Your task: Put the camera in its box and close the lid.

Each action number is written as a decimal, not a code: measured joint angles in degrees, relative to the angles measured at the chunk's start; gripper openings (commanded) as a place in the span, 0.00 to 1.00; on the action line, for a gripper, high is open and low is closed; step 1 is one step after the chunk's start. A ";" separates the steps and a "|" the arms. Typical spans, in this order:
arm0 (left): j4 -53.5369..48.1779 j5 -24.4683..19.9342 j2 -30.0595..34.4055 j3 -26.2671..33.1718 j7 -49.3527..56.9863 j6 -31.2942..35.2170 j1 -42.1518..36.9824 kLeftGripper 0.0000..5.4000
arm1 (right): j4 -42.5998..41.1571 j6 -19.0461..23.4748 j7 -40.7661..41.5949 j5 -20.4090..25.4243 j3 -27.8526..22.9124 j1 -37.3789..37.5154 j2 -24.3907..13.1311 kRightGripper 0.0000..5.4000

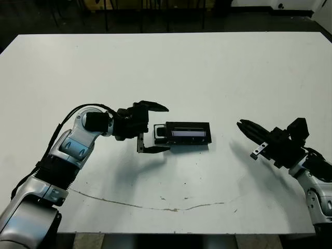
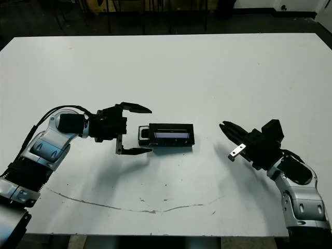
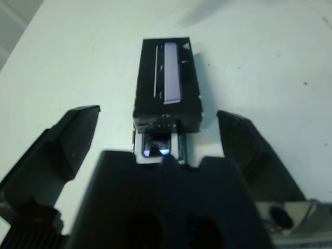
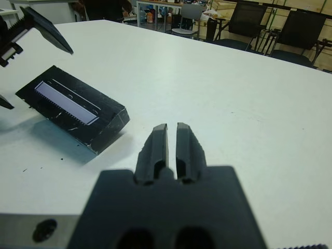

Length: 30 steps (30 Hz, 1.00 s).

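Note:
The lid (image 1: 188,133), black with a pale strip, lies over most of the box and is shifted right. This leaves the box's white-lined left end (image 1: 158,134) uncovered. The camera's dark, glossy face (image 3: 155,149) shows in that uncovered end. My left gripper (image 1: 166,128) is open, with one finger on each side of the box's left end and touching nothing. My right gripper (image 1: 241,124) is shut and empty, a short way right of the lid. In the right wrist view the lid (image 4: 67,101) shows beyond its closed fingers (image 4: 158,140).
The white table (image 1: 207,67) carries a thin brown scratch line (image 1: 155,207) near the front edge. Black chairs (image 4: 295,31) stand beyond the far edge in the right wrist view.

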 measured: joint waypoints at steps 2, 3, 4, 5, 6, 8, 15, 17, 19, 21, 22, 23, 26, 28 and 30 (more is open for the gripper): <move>0.79 0.32 -0.40 -0.18 0.27 -0.60 -0.11 1.00 | -0.83 0.60 -0.38 -0.01 0.03 0.02 -0.01 0.00; 1.31 0.54 -0.62 -0.40 0.30 -0.75 -0.26 1.00 | -1.29 0.76 -0.55 0.00 0.04 0.02 -0.01 0.00; 1.76 0.79 -0.82 -0.67 0.41 -0.90 -0.41 1.00 | -1.58 1.25 -0.66 0.00 0.05 0.02 -0.02 0.00; 1.99 0.99 -1.00 -0.83 0.63 -0.98 -0.52 1.00 | -1.57 1.35 -0.65 0.01 0.05 0.02 -0.02 0.00; 2.22 1.15 -1.21 -0.88 0.78 -1.11 -0.62 1.00 | -1.38 1.23 -0.48 0.02 0.06 -0.01 -0.02 0.00; 2.56 1.38 -1.57 -0.96 0.88 -1.30 -0.89 1.00 | -0.88 1.05 -0.23 0.01 0.06 -0.02 -0.02 0.00; 4.20 1.69 -2.03 -1.07 1.26 -1.30 -1.04 1.00 | -0.72 1.04 -0.20 0.05 0.06 -0.03 -0.02 0.00; 4.43 1.69 -2.26 -1.09 1.28 -1.23 -1.05 1.00 | -0.68 1.02 -0.18 0.05 0.06 -0.03 -0.02 0.00; 4.71 1.70 -2.46 -1.11 1.51 -1.35 -1.05 1.00 | -0.46 0.94 -0.02 0.05 0.06 -0.05 -0.02 0.00; 5.06 1.72 -2.73 -1.11 1.82 -1.68 -1.05 1.00 | -0.37 0.86 0.00 0.07 0.06 -0.05 -0.02 0.00; 5.41 1.75 -2.87 -1.11 1.93 -2.06 -1.06 1.00 | -0.37 0.86 0.02 0.07 0.06 -0.05 -0.02 0.00; 5.78 1.78 -2.98 -1.11 2.11 -2.48 -1.06 1.00 | -0.34 0.86 0.10 0.09 0.06 -0.07 -0.01 0.00; 6.49 1.94 -3.30 -1.12 2.56 -2.92 -1.08 1.00 | -0.27 0.85 0.22 0.10 0.06 -0.07 -0.01 0.00; 7.18 2.18 -3.78 -1.12 2.84 -3.02 -1.18 1.00 | -0.12 0.23 0.23 0.03 0.06 -0.09 0.00 0.00; 8.03 2.45 -4.14 -1.13 3.17 -3.42 -1.21 1.00 | -0.06 0.01 0.21 0.03 0.06 -0.09 0.00 0.00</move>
